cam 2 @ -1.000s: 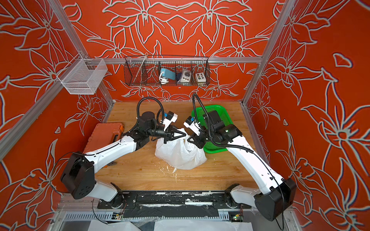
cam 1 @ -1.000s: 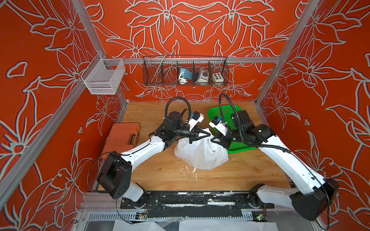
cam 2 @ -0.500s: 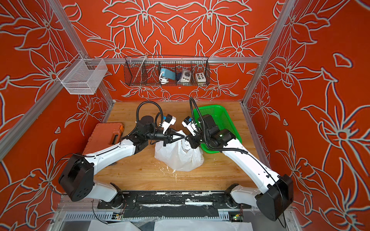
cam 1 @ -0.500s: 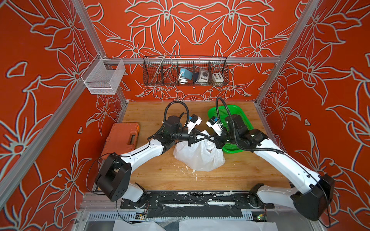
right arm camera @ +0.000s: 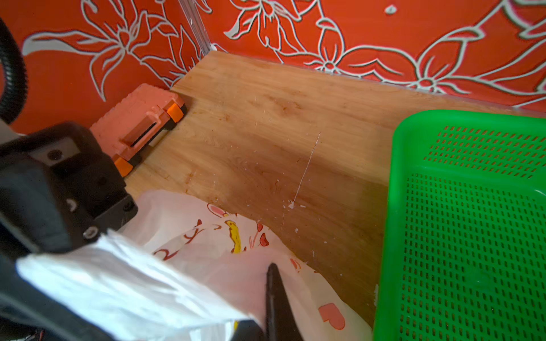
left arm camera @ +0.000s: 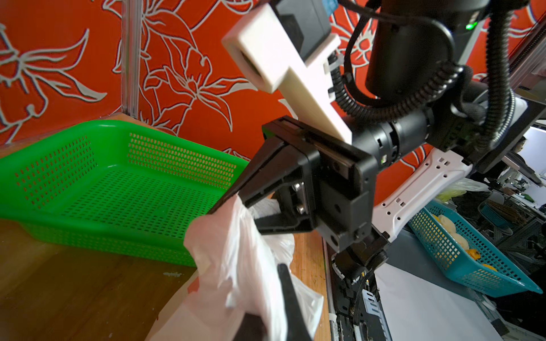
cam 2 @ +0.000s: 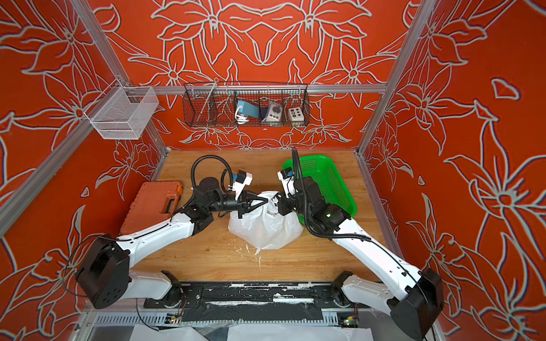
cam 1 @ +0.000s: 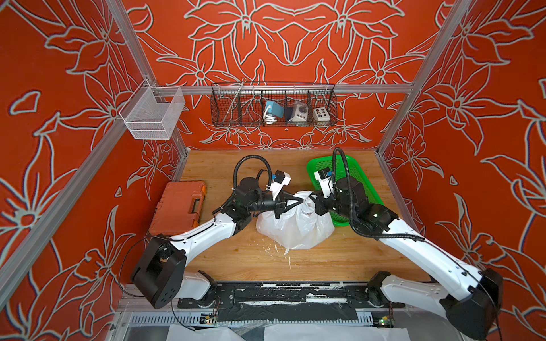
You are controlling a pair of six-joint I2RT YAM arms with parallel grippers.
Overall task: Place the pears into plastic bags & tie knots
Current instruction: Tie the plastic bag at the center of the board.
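1. Left gripper [cam 1: 302, 200]: jaws closed, pinching a bunched handle of the plastic bag [cam 1: 295, 228]; right gripper [cam 1: 312, 198]: closed likewise on the film, tips nearly meeting the left's.
2. Plastic bag: directly below and between both grippers, slumped on the wooden table [cam 1: 251, 257]. Pears: hidden; judged inside. Knot: none discernible.
3. Step judged: crossing the handles. Hold both pinches firm, lift just enough to tauten the neck, pass one loop round the other, pull apart evenly; no yanking.
4. Film thin, translucent white, crinkled, printed with pink hearts and yellow marks; likely slippery, tear-prone.
5. Green mesh basket [cam 1: 365, 180] just beyond the right gripper: rigid, perforated plastic. Orange case [cam 1: 177, 203] well off on the left gripper's outer side: hard, moulded, ribbed.
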